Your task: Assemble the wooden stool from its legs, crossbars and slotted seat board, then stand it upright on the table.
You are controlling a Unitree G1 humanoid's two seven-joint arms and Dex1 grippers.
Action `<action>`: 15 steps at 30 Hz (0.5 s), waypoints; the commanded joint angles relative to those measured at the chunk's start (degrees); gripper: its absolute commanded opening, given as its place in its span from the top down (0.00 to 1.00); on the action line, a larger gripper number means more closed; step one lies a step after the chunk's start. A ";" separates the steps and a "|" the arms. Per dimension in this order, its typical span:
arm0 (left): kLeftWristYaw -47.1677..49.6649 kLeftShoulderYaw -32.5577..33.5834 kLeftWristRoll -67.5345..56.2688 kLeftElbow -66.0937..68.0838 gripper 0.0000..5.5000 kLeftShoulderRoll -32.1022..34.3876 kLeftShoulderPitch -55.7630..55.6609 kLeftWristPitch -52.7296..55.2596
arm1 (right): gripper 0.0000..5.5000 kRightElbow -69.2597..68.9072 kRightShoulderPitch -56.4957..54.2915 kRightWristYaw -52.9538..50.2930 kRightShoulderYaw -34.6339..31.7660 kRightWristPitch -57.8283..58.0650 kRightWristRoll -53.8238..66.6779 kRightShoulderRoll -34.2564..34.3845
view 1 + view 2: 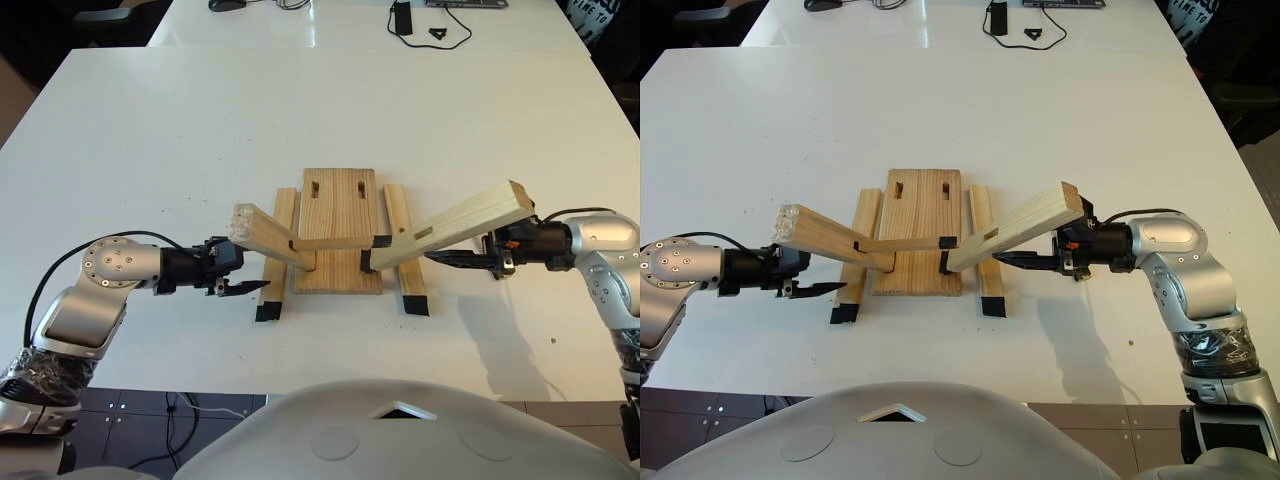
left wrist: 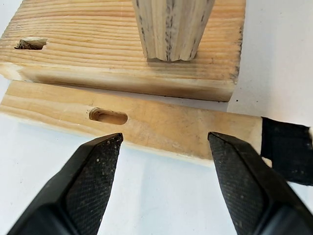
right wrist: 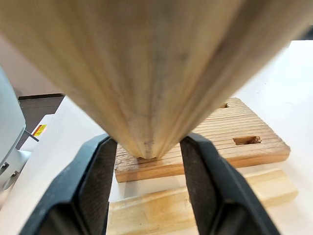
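At 8 o'clock from the seat board (image 1: 340, 200), the left gripper (image 1: 255, 287) hovers low over the table (image 1: 150, 150), arm stretched inward, fingers spread with nothing between them, just beside the left flat leg (image 1: 272, 283); at 4 o'clock the right gripper (image 1: 440, 257) lies level, fingers parted beneath the right tilted leg (image 1: 460, 222); the left tilted leg (image 1: 262, 232) rises toward 9 o'clock; a crossbar (image 1: 902, 243) spans between their lower ends, over the board; the right flat leg (image 1: 408, 280) lies at 3 o'clock; two slots (image 1: 314, 187) gape at the board's 12 o'clock end
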 commanded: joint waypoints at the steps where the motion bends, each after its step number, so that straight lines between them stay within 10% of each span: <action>1: 1.70 -0.88 0.15 -3.78 0.41 -1.37 0.60 1.45 | 0.63 -1.14 -4.14 0.80 -0.24 1.47 -1.18 -2.29; 15: 4.73 -2.92 1.66 -5.64 0.41 -3.27 0.91 3.49 | 0.63 -1.16 -8.98 5.69 4.93 0.66 -4.47 -2.41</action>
